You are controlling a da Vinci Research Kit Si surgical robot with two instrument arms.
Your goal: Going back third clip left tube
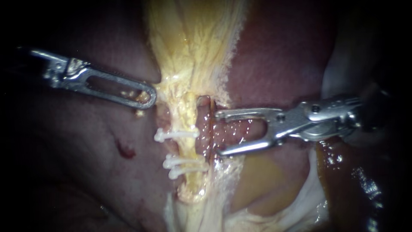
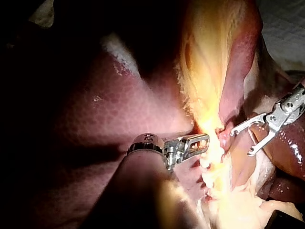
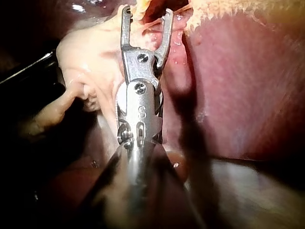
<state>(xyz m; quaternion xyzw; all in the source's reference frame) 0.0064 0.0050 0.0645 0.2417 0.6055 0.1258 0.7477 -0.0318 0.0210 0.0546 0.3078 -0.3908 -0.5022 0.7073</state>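
In the endoscope view, the left tube (image 1: 189, 116) is seen as a pale yellow strand running up and down the field. It is crossed by an upper clip (image 1: 177, 134) and a lower pair of clips (image 1: 184, 162). The right instrument (image 1: 219, 133) enters from the right, roughly square to the tube's long axis. Its jaws are spread wide and hold nothing, and their tips lie just beside the tube on its right, about level with the upper clip. The tube thus lies straight ahead of the jaws. Withdrawal is therefore judged to call for a pull back along the shaft, with no sideways sweep that might catch a clip. The left instrument (image 1: 146, 95) is set at the tube's far side, higher up, with its tip against the yellow tissue; the liver (image 1: 86, 172) lies beneath it.

In the left wrist view, the right instrument's spread jaws are seen beyond the left instrument, across the brightly lit tube. The clips are lost in glare.

In the right wrist view, the jaws are again seen parted, with yellow and reddish tissue just ahead of the tips. No clip can be made out.
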